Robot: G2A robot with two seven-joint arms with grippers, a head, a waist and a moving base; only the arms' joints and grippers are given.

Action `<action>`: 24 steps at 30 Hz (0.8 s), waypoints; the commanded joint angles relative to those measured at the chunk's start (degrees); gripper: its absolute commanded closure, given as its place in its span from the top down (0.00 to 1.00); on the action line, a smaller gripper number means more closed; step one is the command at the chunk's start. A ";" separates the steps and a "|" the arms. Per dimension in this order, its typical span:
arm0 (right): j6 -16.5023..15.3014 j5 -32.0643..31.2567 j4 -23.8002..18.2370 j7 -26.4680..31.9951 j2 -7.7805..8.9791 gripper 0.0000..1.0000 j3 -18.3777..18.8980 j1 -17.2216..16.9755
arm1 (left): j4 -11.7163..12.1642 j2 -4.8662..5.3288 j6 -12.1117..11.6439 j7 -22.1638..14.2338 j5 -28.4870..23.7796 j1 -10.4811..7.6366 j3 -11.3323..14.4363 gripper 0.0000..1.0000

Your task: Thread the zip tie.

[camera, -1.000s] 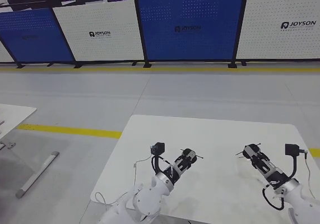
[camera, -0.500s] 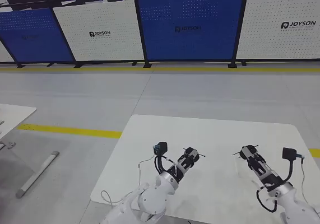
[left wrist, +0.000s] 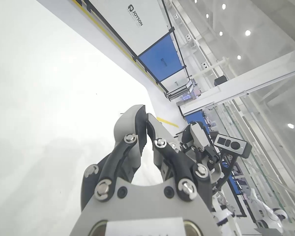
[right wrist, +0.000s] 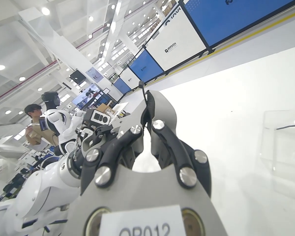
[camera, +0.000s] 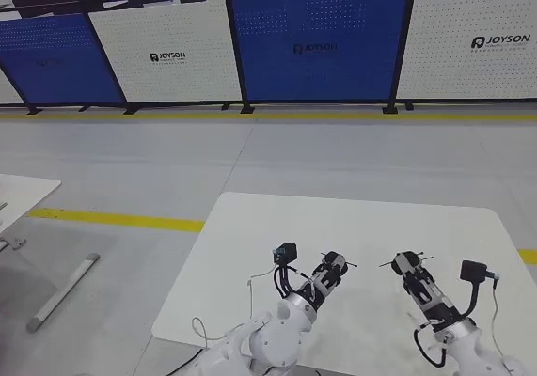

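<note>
Right gripper [right wrist: 147,97] clamps a black zip tie [right wrist: 142,88], its tip jutting out beyond the grip. Left gripper [camera: 336,260], lower centre seen from above, sits closed.

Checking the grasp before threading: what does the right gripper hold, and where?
The zip tie, pinched between the right gripper fingers; a short end pokes out past them.

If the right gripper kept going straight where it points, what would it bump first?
Probably nothing: the right gripper, shut on the zip tie, points across the table toward its far edge. The left gripper sits off to one side.
</note>
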 commanded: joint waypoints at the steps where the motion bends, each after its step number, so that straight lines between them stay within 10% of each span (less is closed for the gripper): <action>1: 0.00 0.00 0.00 0.00 0.00 0.00 0.00 0.00 | 0.00 0.00 0.00 0.00 0.00 0.00 0.00 0.00; 24: 3.15 -3.73 4.83 -7.84 -2.67 0.00 -7.55 2.47 | 0.00 0.00 0.00 0.00 0.00 0.00 0.00 0.00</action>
